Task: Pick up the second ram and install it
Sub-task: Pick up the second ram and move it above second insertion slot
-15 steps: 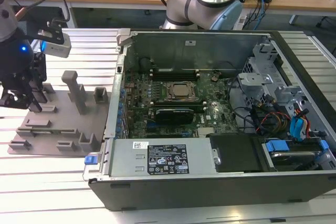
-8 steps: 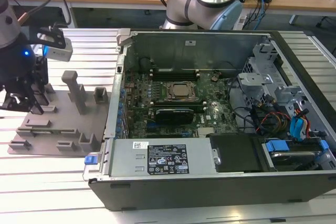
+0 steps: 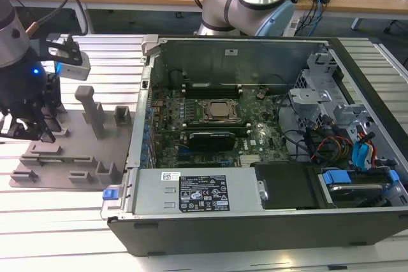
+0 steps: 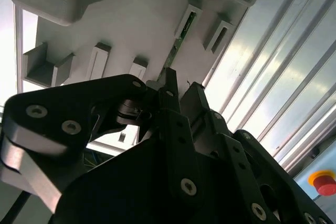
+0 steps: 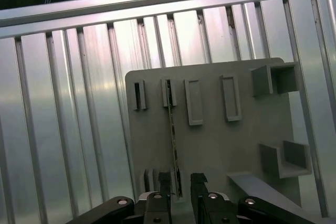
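Note:
The second ram [image 5: 172, 129] is a thin green stick standing on edge in the slots of the grey fixture plate [image 5: 220, 140]. In the second wrist view its green edge [image 4: 179, 43] runs in between my black fingers. My gripper [image 5: 181, 179] straddles one end of the stick, open, with a gap still showing beside the board. In the exterior view the gripper [image 3: 32, 133] hangs low over the fixture plate [image 3: 83, 151] at that view's left, and its body hides the stick.
The open computer case [image 3: 255, 214] lies to the exterior view's right of the plate, with the motherboard [image 3: 210, 116] and silver processor [image 3: 220, 109] exposed. Upright grey blocks [image 3: 89, 109] rise from the plate. A ribbed metal table [image 5: 68, 129] lies underneath.

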`<state>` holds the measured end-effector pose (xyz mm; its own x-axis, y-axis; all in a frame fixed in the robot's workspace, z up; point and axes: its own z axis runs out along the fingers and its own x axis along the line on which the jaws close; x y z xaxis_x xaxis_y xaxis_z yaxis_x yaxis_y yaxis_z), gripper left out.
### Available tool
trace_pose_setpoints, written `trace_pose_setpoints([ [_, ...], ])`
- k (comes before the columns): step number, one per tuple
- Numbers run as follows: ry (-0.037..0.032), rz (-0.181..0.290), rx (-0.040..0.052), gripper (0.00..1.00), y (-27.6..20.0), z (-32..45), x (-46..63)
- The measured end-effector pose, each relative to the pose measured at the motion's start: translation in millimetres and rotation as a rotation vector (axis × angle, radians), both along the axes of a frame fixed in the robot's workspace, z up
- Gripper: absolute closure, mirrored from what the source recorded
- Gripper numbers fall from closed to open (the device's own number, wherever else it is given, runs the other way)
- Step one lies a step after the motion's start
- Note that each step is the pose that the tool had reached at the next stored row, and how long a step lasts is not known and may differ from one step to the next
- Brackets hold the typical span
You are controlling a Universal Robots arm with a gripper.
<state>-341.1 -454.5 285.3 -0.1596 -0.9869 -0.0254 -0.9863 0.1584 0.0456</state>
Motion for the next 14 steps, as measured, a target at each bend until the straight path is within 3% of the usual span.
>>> trace_pose_setpoints([
  [8, 0.0000, 0.000, 0.0000, 0.70, 0.0, -7.8, 0.0],
  [14, 0.0000, 0.006, -0.0001, 0.70, -0.6, -18.6, -0.1],
])
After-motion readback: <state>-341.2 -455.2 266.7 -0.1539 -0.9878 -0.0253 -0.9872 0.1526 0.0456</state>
